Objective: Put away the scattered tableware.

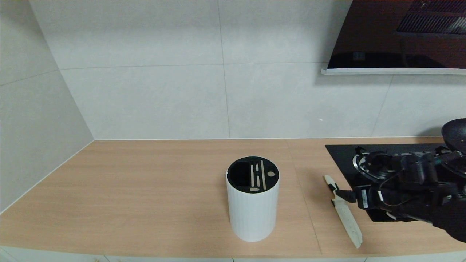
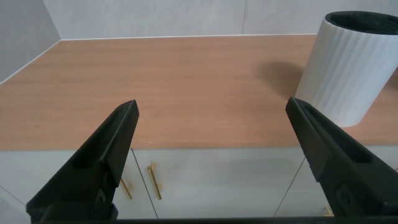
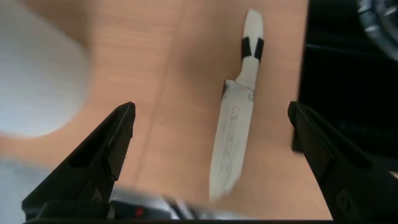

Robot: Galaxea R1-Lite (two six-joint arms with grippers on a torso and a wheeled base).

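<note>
At three o'clock from the knife block (image 1: 252,203), the knife (image 1: 347,218) lies eleven-to-five. Right hand (image 3: 210,115) hovers above it, released.

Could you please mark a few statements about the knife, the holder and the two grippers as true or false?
1. The knife lies flat on the counter. True.
2. The knife is already in the holder. False: it lies on the counter, apart from the holder, between it and the stove.
3. The right gripper is shut on the knife. False: it is open, over the knife.
4. The left gripper is open. True.
5. The holder lies on its side. False: it stands upright.
</note>
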